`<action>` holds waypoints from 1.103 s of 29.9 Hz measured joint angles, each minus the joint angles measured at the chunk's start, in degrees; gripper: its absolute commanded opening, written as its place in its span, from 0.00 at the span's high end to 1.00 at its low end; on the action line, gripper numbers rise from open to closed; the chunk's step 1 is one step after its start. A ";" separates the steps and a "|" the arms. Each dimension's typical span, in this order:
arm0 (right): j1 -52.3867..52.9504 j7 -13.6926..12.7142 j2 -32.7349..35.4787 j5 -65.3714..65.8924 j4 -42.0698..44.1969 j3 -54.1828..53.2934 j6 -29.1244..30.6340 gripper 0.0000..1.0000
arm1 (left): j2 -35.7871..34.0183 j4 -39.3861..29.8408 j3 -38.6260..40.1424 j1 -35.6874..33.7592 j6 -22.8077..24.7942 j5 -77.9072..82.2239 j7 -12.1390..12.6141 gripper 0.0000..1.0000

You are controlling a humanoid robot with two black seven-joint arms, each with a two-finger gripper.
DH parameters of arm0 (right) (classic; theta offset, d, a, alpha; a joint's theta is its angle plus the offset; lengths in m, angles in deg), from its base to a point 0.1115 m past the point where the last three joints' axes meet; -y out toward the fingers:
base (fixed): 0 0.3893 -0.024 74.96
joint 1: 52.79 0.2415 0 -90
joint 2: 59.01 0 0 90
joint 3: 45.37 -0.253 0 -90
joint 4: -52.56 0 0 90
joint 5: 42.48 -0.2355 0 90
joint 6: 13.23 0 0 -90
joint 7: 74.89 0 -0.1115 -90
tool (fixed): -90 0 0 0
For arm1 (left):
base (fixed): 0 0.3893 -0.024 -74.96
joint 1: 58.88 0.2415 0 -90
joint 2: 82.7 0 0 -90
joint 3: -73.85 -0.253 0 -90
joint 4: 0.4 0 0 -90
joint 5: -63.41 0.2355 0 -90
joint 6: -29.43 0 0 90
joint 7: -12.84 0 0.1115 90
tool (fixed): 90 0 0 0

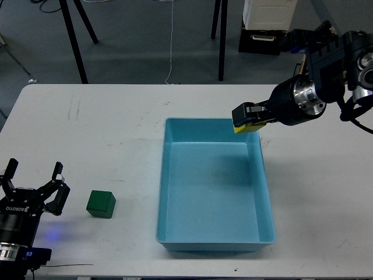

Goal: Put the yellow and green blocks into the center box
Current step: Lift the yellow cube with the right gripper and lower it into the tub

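Note:
My right gripper (247, 118) is shut on the yellow block (247, 127) and holds it in the air above the far right corner of the blue box (175, 233). The green block (101, 203) sits on the white table left of the box. My left gripper (32, 189) is open and empty at the table's front left, just left of the green block.
The white table (105, 128) carries only the box and the green block. Beyond its far edge stand black tripod legs (74, 41), a black and white case (263, 26) and a wooden cabinet (335, 58) on the floor.

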 measured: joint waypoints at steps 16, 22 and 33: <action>-5.56 0.00 -23.23 0.89 11.41 12.72 0.00 1.00 | 0.00 0.62 0.02 -0.10 0.00 0.08 0.00 0.00; -7.63 0.00 -23.73 0.90 12.06 13.33 -0.01 1.00 | 0.00 0.63 0.02 -0.05 0.00 0.07 0.00 0.00; -7.90 -0.01 -23.37 0.65 12.04 13.13 -0.01 1.00 | 0.00 0.62 0.01 -0.04 0.00 0.01 0.00 0.00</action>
